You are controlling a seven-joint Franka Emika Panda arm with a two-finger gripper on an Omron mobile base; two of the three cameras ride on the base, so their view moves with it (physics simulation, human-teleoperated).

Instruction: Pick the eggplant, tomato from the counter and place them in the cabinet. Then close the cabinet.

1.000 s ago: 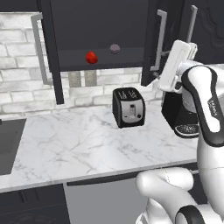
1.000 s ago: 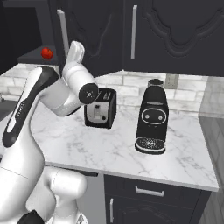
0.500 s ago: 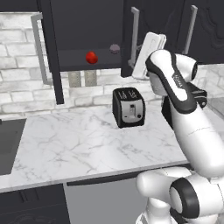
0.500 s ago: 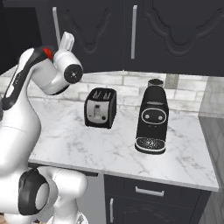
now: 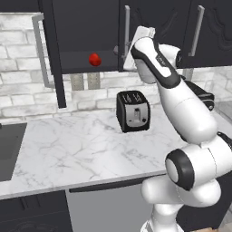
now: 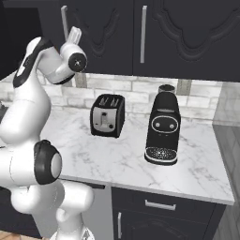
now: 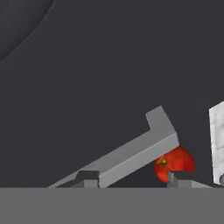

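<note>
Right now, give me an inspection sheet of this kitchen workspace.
Surface: white marble counter, no food seen on it.
Job's things: tomato sits inside the open cabinet; eggplant not made out.
Clutter: toaster and black coffee machine stand apart on the counter.
Grippers: gripper raised at the cabinet door by its silver handle; open or shut unclear.
Cables: nothing seen.
Surroundings: brick backsplash, dark lower cupboards.

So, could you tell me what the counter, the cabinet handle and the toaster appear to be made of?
The counter looks like polished white marble, going by its faint grey veins. The cabinet handle seems brushed metal: a pale silver-grey matte bar. The toaster looks like black plastic or enamel with a steel-like grey front panel, though the render leaves that open.
</note>
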